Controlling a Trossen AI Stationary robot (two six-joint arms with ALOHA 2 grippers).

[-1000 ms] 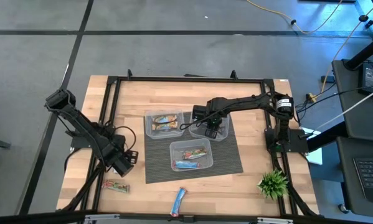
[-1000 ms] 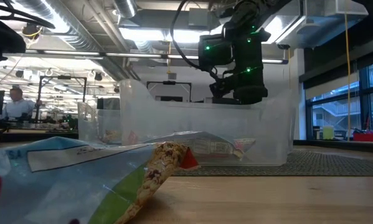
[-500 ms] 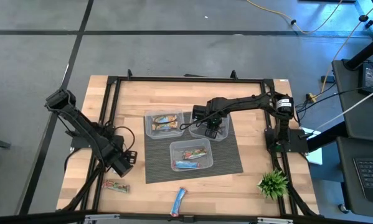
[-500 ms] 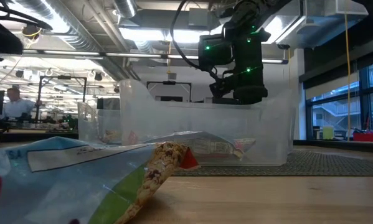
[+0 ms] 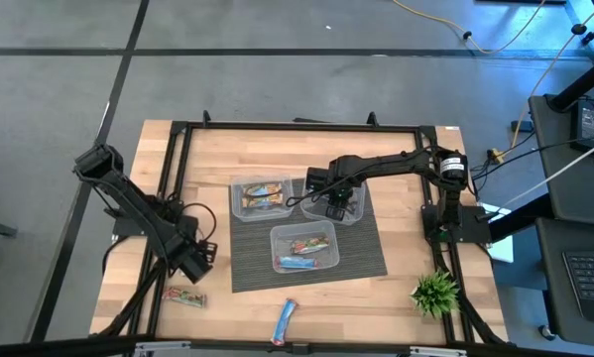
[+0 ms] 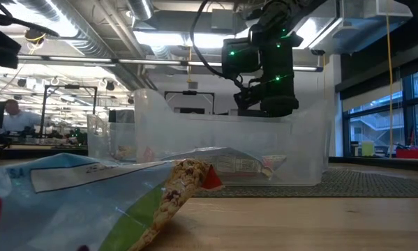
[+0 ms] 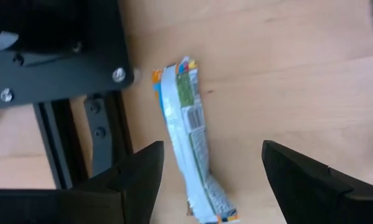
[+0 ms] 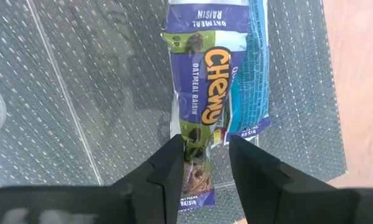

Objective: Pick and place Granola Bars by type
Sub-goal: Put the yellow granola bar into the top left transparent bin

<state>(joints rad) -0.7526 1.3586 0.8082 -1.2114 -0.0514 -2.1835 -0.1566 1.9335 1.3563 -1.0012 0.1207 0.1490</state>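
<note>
My left gripper [image 7: 212,149] hangs open above the wood at the table's left, fingers pointing down. A green-and-white wrapped granola bar [image 7: 189,134] lies flat on the wood below it, near the black frame rail; in the high view it is the bar [image 5: 185,297] just nearer than the gripper [image 5: 202,258]. My right gripper [image 5: 338,203] reaches down into the far right clear tub [image 5: 357,216], part open over a purple granola bar [image 8: 198,81]. A blue-wrapped bar [image 8: 248,74] lies against it. Another blue bar [image 5: 285,322] lies by the near edge. My right gripper has the purple bar loose between its two fingers [image 8: 174,163], by the bar's two long edges near one end [image 8: 195,158]. The fingers come from above, pointing down, and lie across the bar.
Two more clear tubs holding bars stand on the grey mat, one far left [image 5: 260,198] and one near [image 5: 303,248]. A small green plant [image 5: 435,293] stands at the near right corner. Black frame rails [image 5: 168,198] run round the table's edges.
</note>
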